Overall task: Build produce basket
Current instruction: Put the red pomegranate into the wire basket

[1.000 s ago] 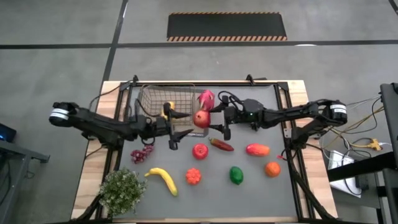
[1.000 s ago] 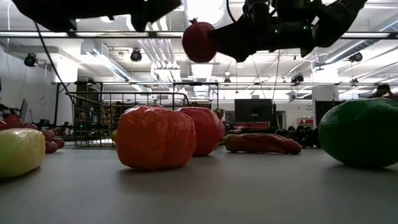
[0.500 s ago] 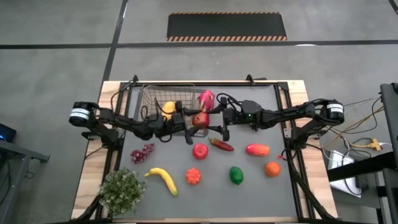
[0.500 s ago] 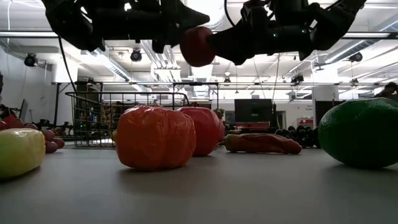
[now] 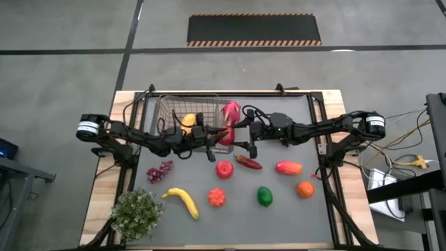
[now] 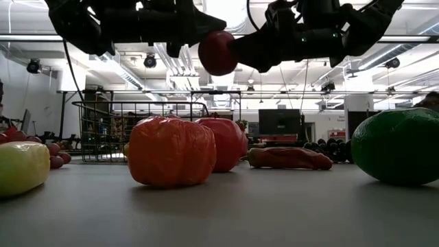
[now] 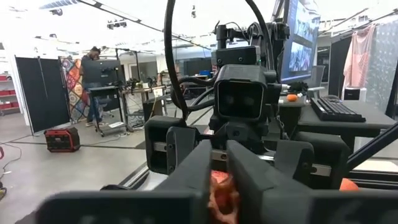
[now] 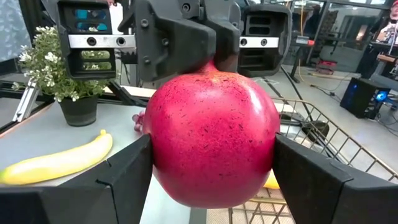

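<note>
High view: straight down over whole table [image 5: 104,209], both arms in frame. Low view: table-top height, level across, orange fruit [image 6: 171,151] close up. Wrist views face each other, very near: both catch red fruit [image 8: 211,140] from opposite sides. High and low share basket [image 5: 167,108] at 11 o'clock.

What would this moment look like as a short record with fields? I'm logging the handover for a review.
held item: red fruit, up in the air above the table
right tool: clamped on the red fruit's sides
left tool: shut on the red fruit's small crown tip
basket: just beside the held fruit, holding a yellow fruit
loose on the table: banana, grapes, green pepper
</note>
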### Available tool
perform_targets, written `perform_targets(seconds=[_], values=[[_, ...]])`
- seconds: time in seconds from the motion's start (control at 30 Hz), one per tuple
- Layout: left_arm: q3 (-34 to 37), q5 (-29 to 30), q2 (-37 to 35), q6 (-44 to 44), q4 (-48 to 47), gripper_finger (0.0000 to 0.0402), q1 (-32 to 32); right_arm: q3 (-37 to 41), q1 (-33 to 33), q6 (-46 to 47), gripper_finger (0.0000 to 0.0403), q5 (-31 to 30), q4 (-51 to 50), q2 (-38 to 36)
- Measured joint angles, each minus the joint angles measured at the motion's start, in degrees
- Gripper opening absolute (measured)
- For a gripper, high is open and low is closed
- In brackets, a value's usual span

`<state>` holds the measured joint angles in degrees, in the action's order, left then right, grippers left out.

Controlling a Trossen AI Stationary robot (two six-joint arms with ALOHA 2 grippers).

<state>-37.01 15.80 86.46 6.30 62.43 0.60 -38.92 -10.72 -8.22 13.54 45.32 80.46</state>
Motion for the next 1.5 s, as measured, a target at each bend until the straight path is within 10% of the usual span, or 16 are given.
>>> perform_targets(seconds=[0.73, 1.17, 1.5], values=[[0.2, 1.8, -0.4, 0.2, -0.7, 0.0000, -0.2, -0.1, -0.3, 2.2, 0.0370, -2.1, -3.6, -2.6], [0.1, 26.2, -6.9, -0.2, -20.6, 0.0000, -9.4, 0.0, -0.8, 2.0, 0.0370, -11.2, -27.4, -20.0], [0.4, 26.1, 1.3, -9.9, -22.6, 0.0000, -18.0, 3.4, -0.8, 3.8, 0.0370, -11.2, -28.3, -22.0]])
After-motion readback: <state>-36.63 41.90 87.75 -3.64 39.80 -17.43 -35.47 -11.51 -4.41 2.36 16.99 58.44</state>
